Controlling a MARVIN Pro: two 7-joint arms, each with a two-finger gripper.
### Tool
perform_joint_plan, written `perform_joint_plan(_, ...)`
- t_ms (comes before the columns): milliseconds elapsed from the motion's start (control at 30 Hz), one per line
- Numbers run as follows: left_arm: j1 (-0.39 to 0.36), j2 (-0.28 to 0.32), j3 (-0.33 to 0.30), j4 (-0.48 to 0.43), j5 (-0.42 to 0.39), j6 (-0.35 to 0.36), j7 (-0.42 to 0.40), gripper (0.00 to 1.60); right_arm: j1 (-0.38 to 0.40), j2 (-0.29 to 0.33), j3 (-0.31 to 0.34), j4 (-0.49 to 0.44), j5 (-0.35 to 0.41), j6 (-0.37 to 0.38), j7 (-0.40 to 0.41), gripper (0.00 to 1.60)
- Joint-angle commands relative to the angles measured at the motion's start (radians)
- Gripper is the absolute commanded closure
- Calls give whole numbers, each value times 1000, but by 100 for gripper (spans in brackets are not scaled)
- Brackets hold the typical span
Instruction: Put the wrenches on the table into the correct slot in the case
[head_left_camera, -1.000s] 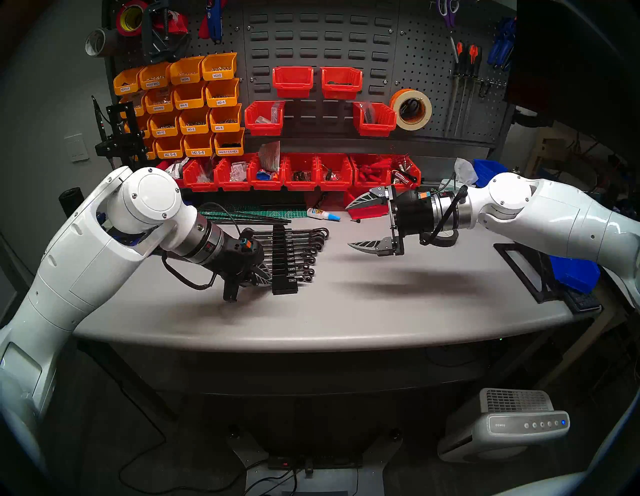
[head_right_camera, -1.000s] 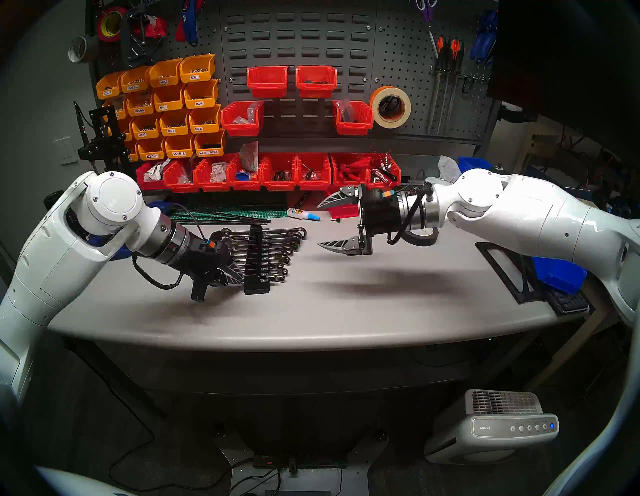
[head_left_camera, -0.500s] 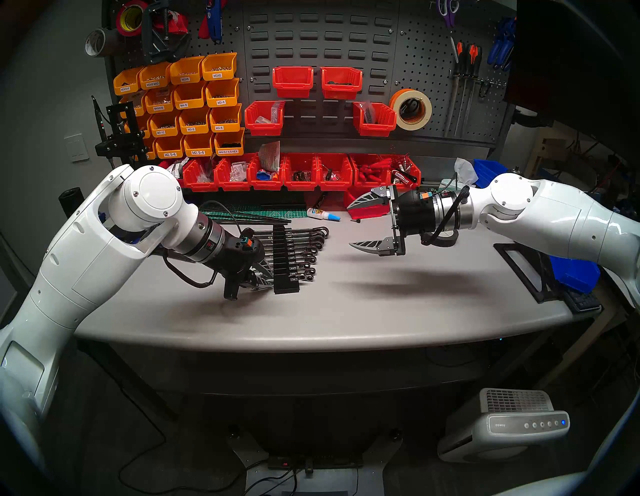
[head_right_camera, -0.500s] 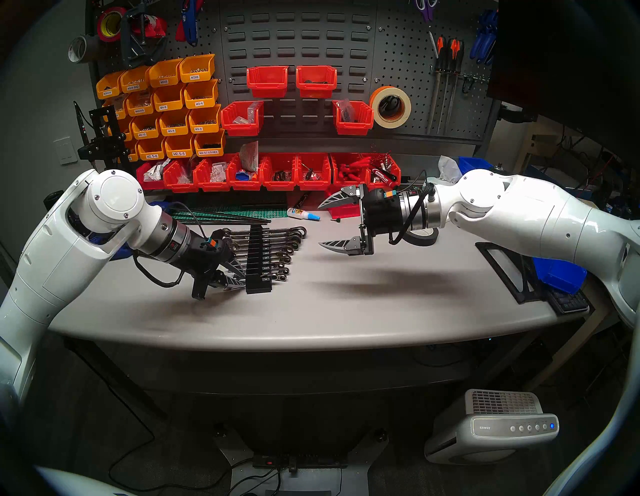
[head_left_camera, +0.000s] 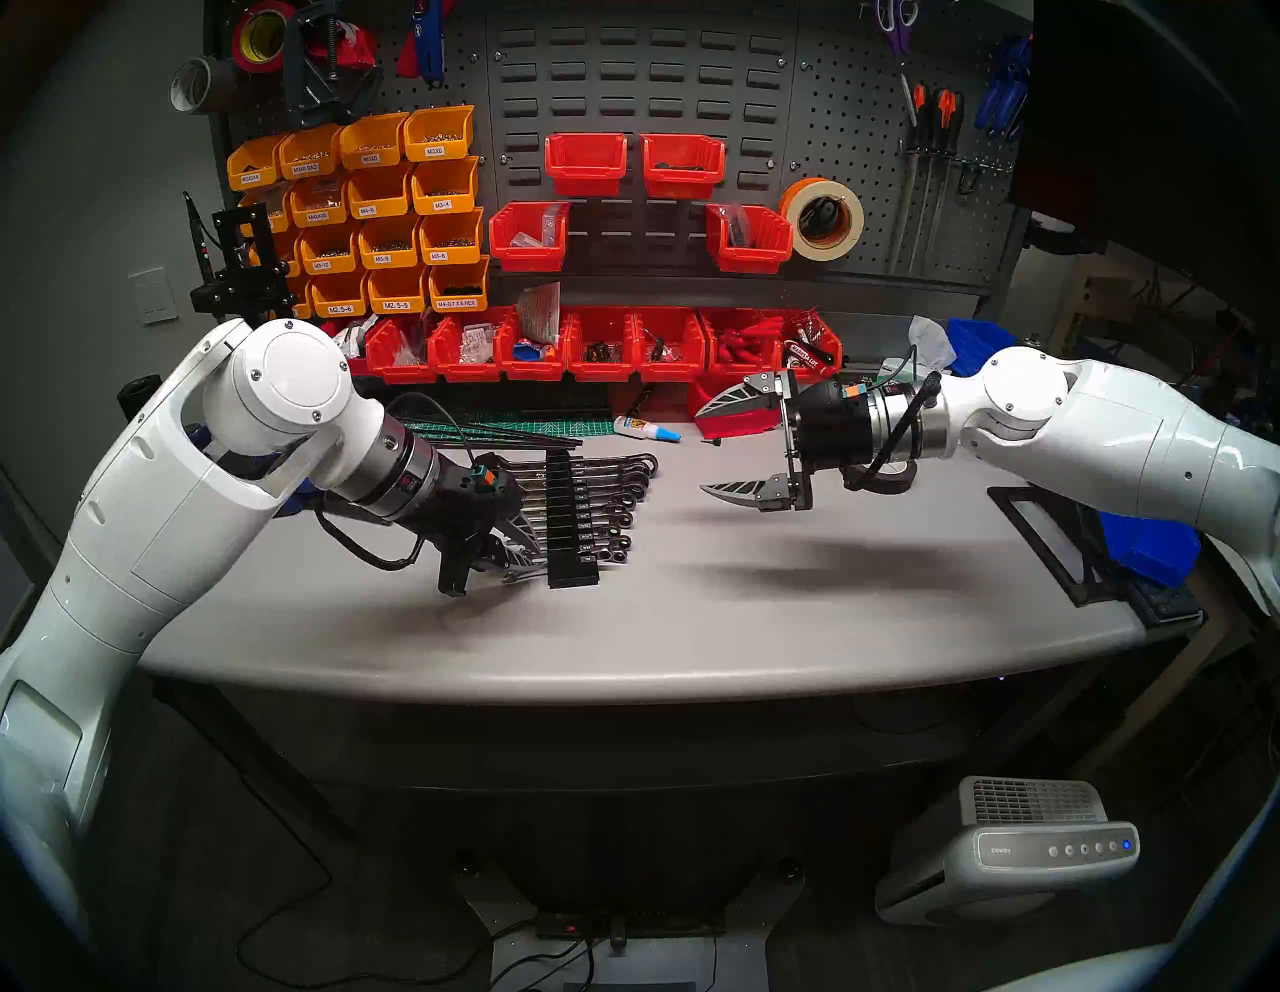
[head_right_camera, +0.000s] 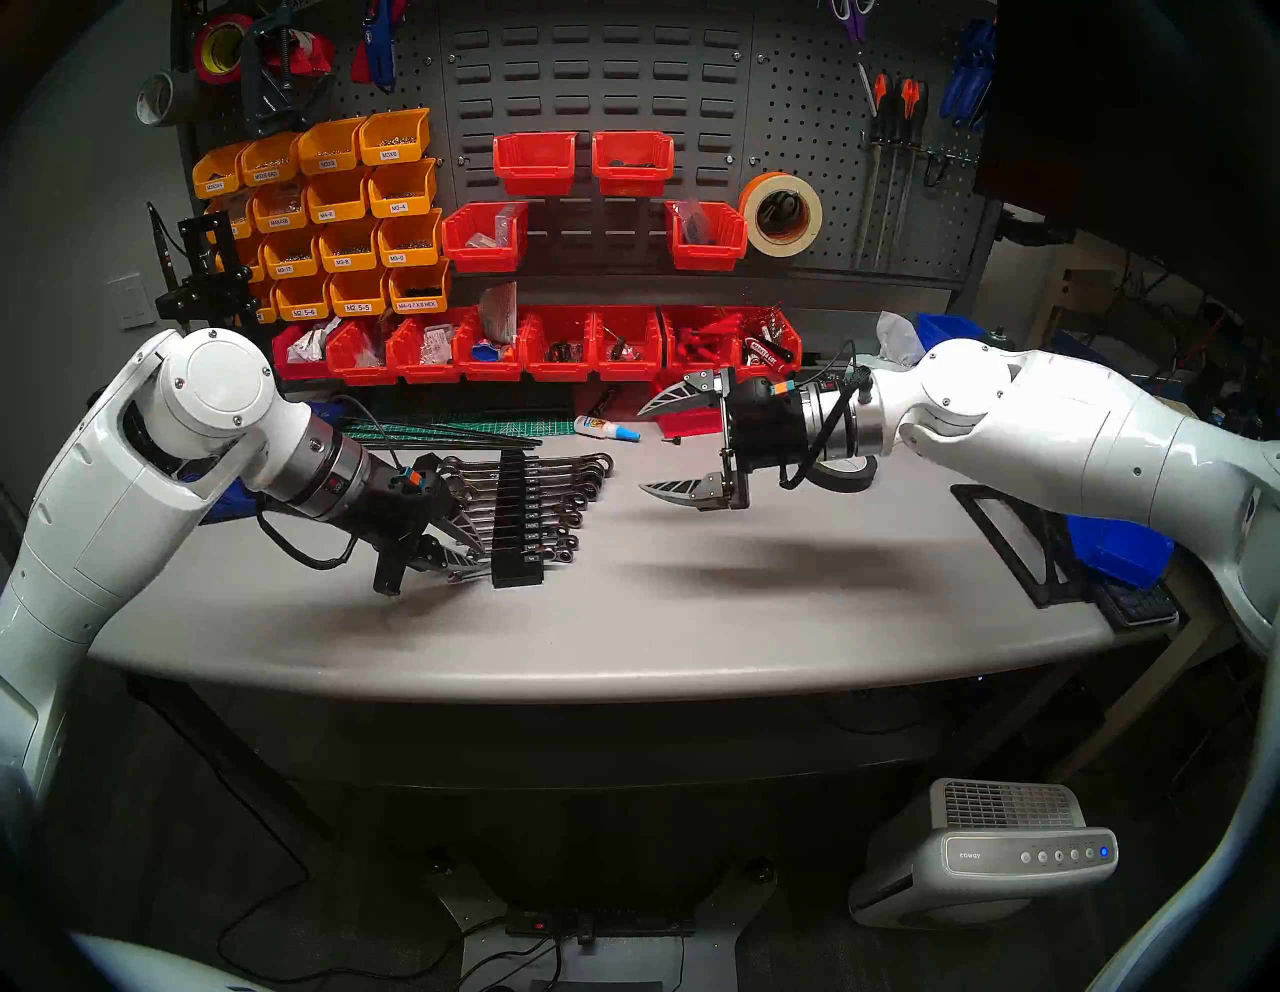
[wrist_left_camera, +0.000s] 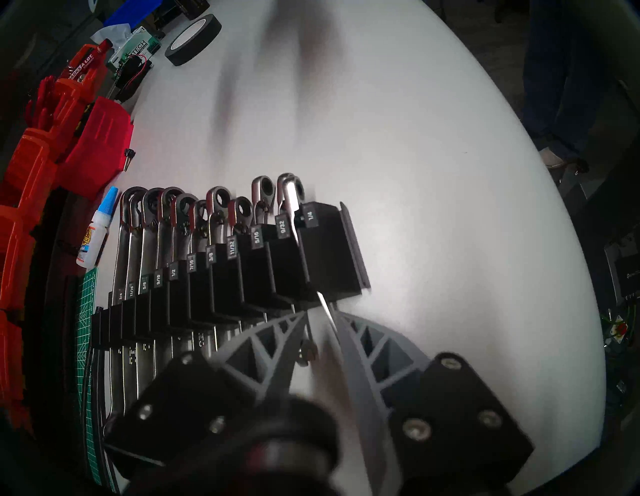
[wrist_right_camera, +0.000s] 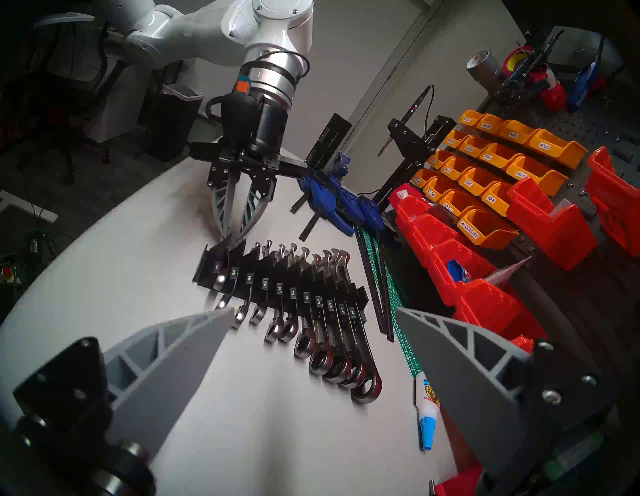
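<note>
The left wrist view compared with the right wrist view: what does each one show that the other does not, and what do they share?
Only the left wrist view shows the black tape roll and the left gripper from behind, a thin wrench between its fingers. Only the right wrist view shows the yellow bins, the blue clamp and the open right gripper. Both show the black case full of wrenches, the glue bottle and the table.

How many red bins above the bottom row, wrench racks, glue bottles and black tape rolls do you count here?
Red bins above the bottom row: 4
Wrench rack: 1
Glue bottle: 1
Black tape roll: 1
Total: 7
</note>
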Motion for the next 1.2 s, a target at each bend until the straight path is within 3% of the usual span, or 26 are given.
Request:
perform_joint_plan(0, -16, 25, -31, -11, -13, -6, -10, 82, 30, 0, 26, 0, 8, -6, -4, 0)
perform_joint_plan(667, 7, 65, -40, 4, -18, -29, -29, 83, 31, -5, 28, 8, 12, -7, -4, 0)
perform_joint_plan(1167, 27, 75, -34, 11, -23, -44, -14, 96, 31, 5, 26, -3, 9, -4, -9, 0)
